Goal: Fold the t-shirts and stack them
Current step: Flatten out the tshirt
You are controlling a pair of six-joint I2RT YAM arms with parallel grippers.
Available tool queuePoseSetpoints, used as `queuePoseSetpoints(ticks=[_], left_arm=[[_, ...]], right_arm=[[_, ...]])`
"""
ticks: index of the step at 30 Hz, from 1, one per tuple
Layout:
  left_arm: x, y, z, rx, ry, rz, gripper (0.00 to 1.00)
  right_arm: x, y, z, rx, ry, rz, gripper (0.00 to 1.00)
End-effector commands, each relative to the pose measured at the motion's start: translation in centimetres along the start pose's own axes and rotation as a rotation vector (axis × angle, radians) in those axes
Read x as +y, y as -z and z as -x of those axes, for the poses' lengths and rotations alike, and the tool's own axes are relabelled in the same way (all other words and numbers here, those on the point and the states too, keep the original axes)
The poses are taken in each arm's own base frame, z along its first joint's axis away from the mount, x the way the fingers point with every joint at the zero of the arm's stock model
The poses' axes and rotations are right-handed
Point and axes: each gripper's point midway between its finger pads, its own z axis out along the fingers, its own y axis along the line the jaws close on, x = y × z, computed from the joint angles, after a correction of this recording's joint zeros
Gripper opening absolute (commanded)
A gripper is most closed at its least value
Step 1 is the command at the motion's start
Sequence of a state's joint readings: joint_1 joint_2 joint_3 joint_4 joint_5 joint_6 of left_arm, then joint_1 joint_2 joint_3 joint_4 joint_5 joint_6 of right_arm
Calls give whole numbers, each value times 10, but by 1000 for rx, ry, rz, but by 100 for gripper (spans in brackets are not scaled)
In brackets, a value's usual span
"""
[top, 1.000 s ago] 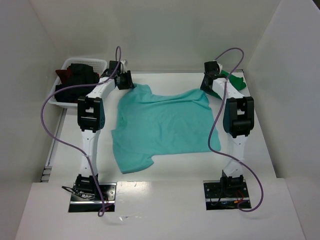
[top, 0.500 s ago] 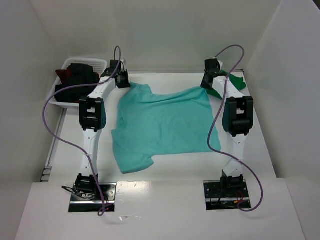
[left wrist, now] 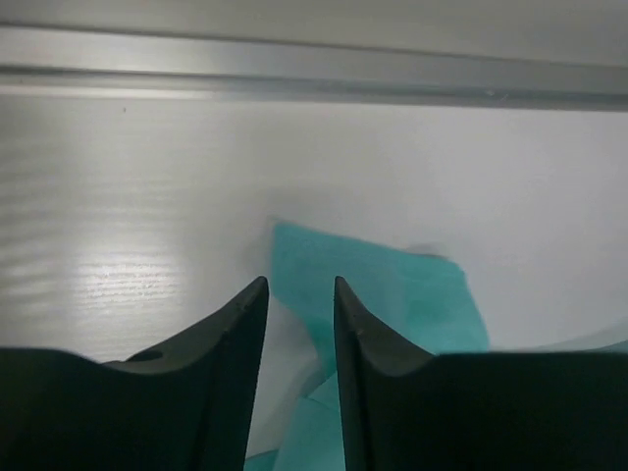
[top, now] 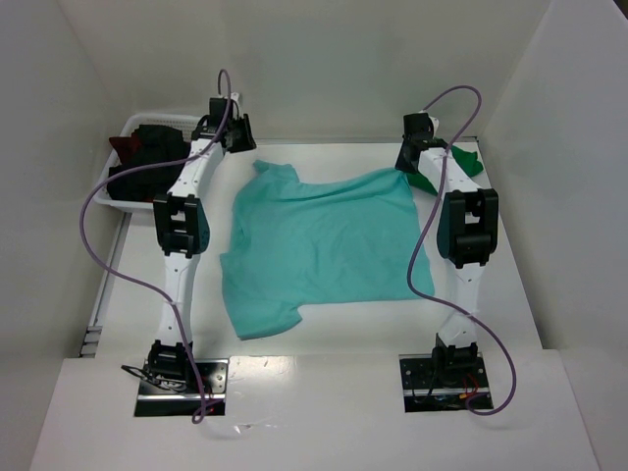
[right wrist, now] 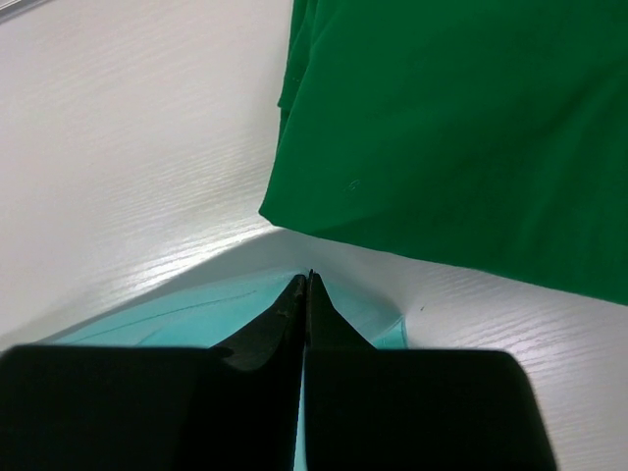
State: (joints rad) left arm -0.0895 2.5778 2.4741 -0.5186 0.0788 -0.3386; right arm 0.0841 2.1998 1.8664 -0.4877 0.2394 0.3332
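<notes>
Just beyond left tool (left wrist: 299, 285), teal t-shirt (left wrist: 392, 294), unheld

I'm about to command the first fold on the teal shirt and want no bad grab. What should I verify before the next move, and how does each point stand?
1. Teal t-shirt spread flat on the table: ok, a few wrinkles.
2. Left gripper free: ok, fingers apart with nothing between them; a teal corner lies beyond the tips.
3. Right gripper gripping the shirt's far right corner: shut there, but cannot tell if it pinches cloth.
4. Dark green t-shirt clear of the fold: not ok, it lies close beside that corner.
5. Basket of dark shirts apart from the teal t-shirt: ok.
</notes>
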Motion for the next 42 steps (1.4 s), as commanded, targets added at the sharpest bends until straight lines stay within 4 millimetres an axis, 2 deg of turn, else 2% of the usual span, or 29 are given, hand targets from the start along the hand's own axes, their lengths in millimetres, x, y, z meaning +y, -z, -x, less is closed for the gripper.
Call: queuePoseSetpoints(ticks=[1, 4, 5, 6, 7, 9, 16, 18, 19, 21, 24, 25, 26, 34, 37, 38, 39, 41, 42], left_arm=[[-8, -7, -12, 49, -15, -55, 43], [-10, -7, -9, 43, -7, -57, 50], [-6, -11, -13, 50, -5, -44, 52], [-7, -9, -11, 49, -6, -44, 54], [3, -6, -13, 64, -9, -13, 62], [1, 2, -5, 54, -20, -15, 64], [9, 8, -27, 103, -23, 9, 77], [10, 7, -41, 112, -21, -4, 78], [7, 10, -32, 77, 2, -32, 78], [12, 6, -46, 90, 25, -52, 78], [9, 5, -51, 89, 37, -78, 78], [13, 5, -46, 75, 50, -75, 78], [14, 0, -53, 91, 53, -81, 78], [3, -15, -40, 76, 73, -170, 78], [-5, -22, -26, 76, 38, -213, 75], [-12, -22, -25, 81, 32, -219, 75], [-6, -29, -43, 130, 31, -207, 73], [-9, -24, -30, 117, 17, -211, 70], [-7, -30, -37, 131, 20, -207, 70]], right_arm=[[-1, 7, 22, -49, -4, 2, 0], [0, 5, 19, -37, -2, 8, 0], [0, 5, 19, -37, -2, 8, 0], [0, 5, 19, -37, -2, 8, 0], [0, 3, 17, -29, 0, 4, 0], [0, 3, 17, -29, -9, 5, 0], [1, 3, 17, -29, -18, 5, 0], [1, 3, 17, -29, -18, 5, 0], [-1, 1, 14, -21, -16, 2, 0], [-1, 1, 14, -21, -16, 1, 0], [-1, 1, 14, -21, -16, 1, 0], [-1, 1, 14, -21, -16, 1, 0], [-1, 1, 14, -21, -16, 1, 0], [-3, -2, 8, -7, -11, -13, 0], [-5, -4, 7, -2, -9, -25, 0], [-5, -4, 7, -2, -9, -25, 0], [-4, -3, 12, -12, -12, -22, 0], [-4, -7, 7, -2, -9, -25, 0], [-7, -7, 6, 3, -7, -37, 0]])
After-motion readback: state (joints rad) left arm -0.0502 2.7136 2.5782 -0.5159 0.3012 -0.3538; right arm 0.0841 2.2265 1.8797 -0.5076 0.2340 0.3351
